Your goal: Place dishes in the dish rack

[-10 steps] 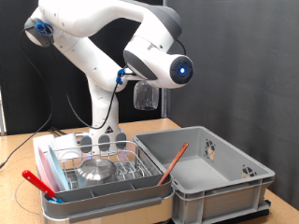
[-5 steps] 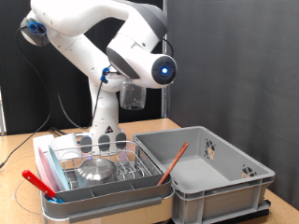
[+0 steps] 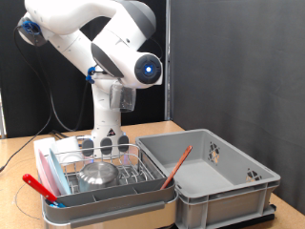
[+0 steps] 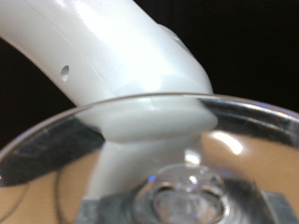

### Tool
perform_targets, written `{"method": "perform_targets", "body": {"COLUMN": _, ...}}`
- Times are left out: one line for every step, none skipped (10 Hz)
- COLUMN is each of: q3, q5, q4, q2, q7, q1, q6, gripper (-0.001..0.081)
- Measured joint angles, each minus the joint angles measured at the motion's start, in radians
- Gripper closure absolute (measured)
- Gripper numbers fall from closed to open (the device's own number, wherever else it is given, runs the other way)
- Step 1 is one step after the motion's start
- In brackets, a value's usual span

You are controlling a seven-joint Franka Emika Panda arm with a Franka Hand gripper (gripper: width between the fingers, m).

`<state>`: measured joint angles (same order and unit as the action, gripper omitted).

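The gripper hangs high above the back edge of the dish rack, and the wrist view shows it clamped on a clear glass piece. In the rack, the steel bowl sits near the middle and the light-blue plate stands at the end farthest from the grey bin. My worry is the smooth glass slipping from the fingers, or knocking the prongs or bowl if lowered off line.

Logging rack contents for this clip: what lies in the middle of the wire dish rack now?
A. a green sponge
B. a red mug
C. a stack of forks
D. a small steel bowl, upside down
D: the exterior view shows a small steel bowl lying dome-up inside the dish rack.
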<state>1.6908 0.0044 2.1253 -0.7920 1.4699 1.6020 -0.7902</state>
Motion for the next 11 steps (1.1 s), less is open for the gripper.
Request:
{"method": "perform_targets", "body": {"q3": 0.008, "q5": -0.025, "q4": 0.0, "q2": -0.001, "q7": 0.011, "q1": 0.016, "q6": 0.001, "gripper": 0.0699}}
{"method": "perform_targets", "body": {"q3": 0.018, "q5": -0.052, "q4": 0.002, "q2": -0.002, "q7": 0.031, "q1": 0.03, "q6": 0.007, "gripper": 0.0699}}
{"method": "perform_targets", "body": {"q3": 0.023, "q5": -0.065, "q4": 0.004, "q2": -0.004, "q7": 0.047, "q1": 0.039, "q6": 0.019, "gripper": 0.0699}}
{"method": "perform_targets", "body": {"q3": 0.027, "q5": -0.076, "q4": 0.008, "q2": -0.007, "q7": 0.061, "q1": 0.044, "q6": 0.036, "gripper": 0.0699}}
{"method": "perform_targets", "body": {"q3": 0.033, "q5": -0.083, "q4": 0.015, "q2": -0.014, "q7": 0.07, "q1": 0.05, "q6": 0.045, "gripper": 0.0699}}
{"method": "perform_targets", "body": {"q3": 0.04, "q5": -0.086, "q4": 0.025, "q2": -0.021, "q7": 0.074, "q1": 0.061, "q6": 0.052, "gripper": 0.0699}}
{"method": "perform_targets", "body": {"q3": 0.047, "q5": -0.089, "q4": 0.037, "q2": -0.023, "q7": 0.075, "q1": 0.075, "q6": 0.054, "gripper": 0.0699}}
{"method": "perform_targets", "body": {"q3": 0.052, "q5": -0.092, "q4": 0.048, "q2": -0.023, "q7": 0.075, "q1": 0.089, "q6": 0.054, "gripper": 0.0699}}
{"method": "perform_targets", "body": {"q3": 0.055, "q5": -0.095, "q4": 0.058, "q2": -0.023, "q7": 0.074, "q1": 0.102, "q6": 0.054, "gripper": 0.0699}}
{"method": "perform_targets", "body": {"q3": 0.055, "q5": -0.097, "q4": 0.067, "q2": -0.023, "q7": 0.07, "q1": 0.112, "q6": 0.053, "gripper": 0.0699}}
{"method": "perform_targets", "body": {"q3": 0.054, "q5": -0.098, "q4": 0.074, "q2": -0.023, "q7": 0.069, "q1": 0.12, "q6": 0.05, "gripper": 0.0699}}
